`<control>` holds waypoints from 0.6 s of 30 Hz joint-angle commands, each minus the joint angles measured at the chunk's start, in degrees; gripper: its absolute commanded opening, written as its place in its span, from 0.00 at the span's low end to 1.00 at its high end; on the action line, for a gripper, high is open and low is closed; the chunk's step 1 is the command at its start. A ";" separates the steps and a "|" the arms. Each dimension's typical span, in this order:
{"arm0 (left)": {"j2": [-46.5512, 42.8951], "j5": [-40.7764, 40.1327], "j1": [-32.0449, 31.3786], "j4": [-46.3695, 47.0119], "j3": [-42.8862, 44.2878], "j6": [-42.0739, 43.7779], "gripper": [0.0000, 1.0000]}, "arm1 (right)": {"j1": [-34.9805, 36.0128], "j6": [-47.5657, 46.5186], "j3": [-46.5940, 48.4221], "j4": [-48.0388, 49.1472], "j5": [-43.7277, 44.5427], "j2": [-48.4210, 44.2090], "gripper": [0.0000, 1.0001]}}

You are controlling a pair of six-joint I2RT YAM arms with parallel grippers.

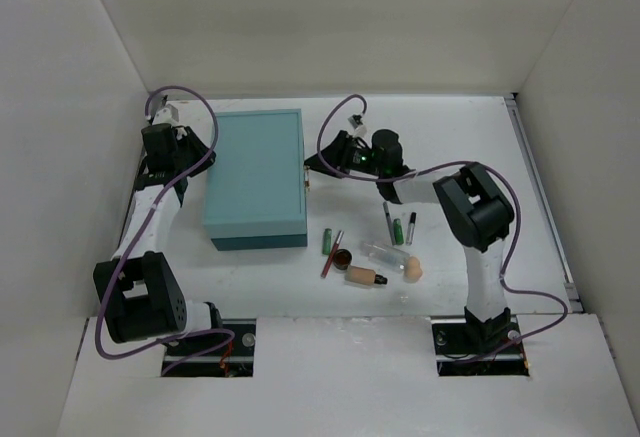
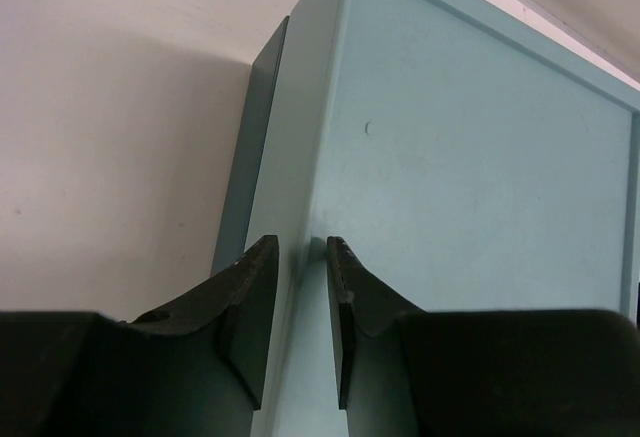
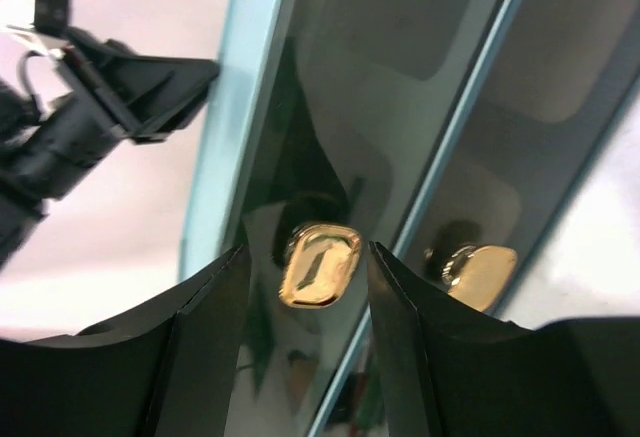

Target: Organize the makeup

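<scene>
The makeup lies loose on the table right of the teal box (image 1: 255, 172): a green tube (image 1: 327, 242), a red pencil (image 1: 332, 254), a brown round pot (image 1: 342, 258), a beige dark-capped bottle (image 1: 365, 278), a peach egg-shaped sponge (image 1: 414, 269) and dark pencils (image 1: 388, 219). My right gripper (image 1: 308, 167) is at the box's right face. In the right wrist view it (image 3: 308, 257) is open, with a gold drawer knob (image 3: 320, 265) between the jaws and a gap on each side. My left gripper (image 1: 203, 152) is at the box's left top edge (image 2: 300, 207), jaws slightly apart and holding nothing (image 2: 300, 257).
A second gold knob (image 3: 478, 275) sits on the lower clear drawer front. A clear small bottle (image 1: 385, 254) and a short green stick (image 1: 398, 230) lie among the makeup. White walls enclose the table on three sides.
</scene>
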 commanded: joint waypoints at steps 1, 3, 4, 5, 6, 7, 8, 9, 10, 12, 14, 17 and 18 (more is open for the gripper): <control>2.33 -2.22 0.55 -3.74 -2.25 2.15 0.22 | 0.16 6.04 -1.27 11.75 -2.59 1.14 0.55; 2.51 -2.22 0.55 -3.74 -2.16 2.15 0.22 | 0.16 8.58 -1.36 14.66 -3.11 2.81 0.55; 2.60 -2.22 0.55 -3.91 -2.16 2.15 0.22 | 0.16 9.90 -1.19 16.15 -3.38 3.69 0.55; 2.60 -2.22 0.55 -3.91 -2.16 2.15 0.22 | 0.16 11.05 -1.10 17.73 -3.55 4.39 0.54; 2.51 -2.22 0.55 -3.91 -2.16 2.15 0.22 | 0.16 11.84 -1.10 18.88 -3.73 4.84 0.54; 2.42 -2.22 0.55 -3.91 -2.16 2.15 0.21 | 0.16 12.63 -1.10 20.37 -3.90 5.36 0.54; 2.33 -2.22 0.55 -3.91 -2.16 2.15 0.21 | 0.16 13.16 -1.27 21.51 -3.99 5.72 0.53; 2.33 -2.22 0.55 -3.91 -2.16 2.15 0.21 | 0.16 13.51 -1.54 22.22 -3.91 5.89 0.53; 2.33 -2.22 0.55 -4.00 -2.07 2.15 0.21 | 0.16 13.69 -1.63 22.58 -3.99 6.07 0.53; 2.42 -2.22 0.55 -4.00 -1.89 2.15 0.21 | 0.16 13.78 -1.71 22.93 -3.99 6.25 0.50; 2.60 -2.22 0.46 -4.00 -1.81 2.24 0.21 | 0.16 13.78 -1.71 22.93 -3.91 6.33 0.42; 2.77 -2.31 0.46 -4.00 -1.89 2.24 0.20 | 0.16 13.78 -1.80 23.19 -3.91 5.98 0.24; 2.95 -2.31 0.55 -4.00 -1.89 2.32 0.20 | 0.16 13.78 -1.98 23.20 -3.91 5.72 0.20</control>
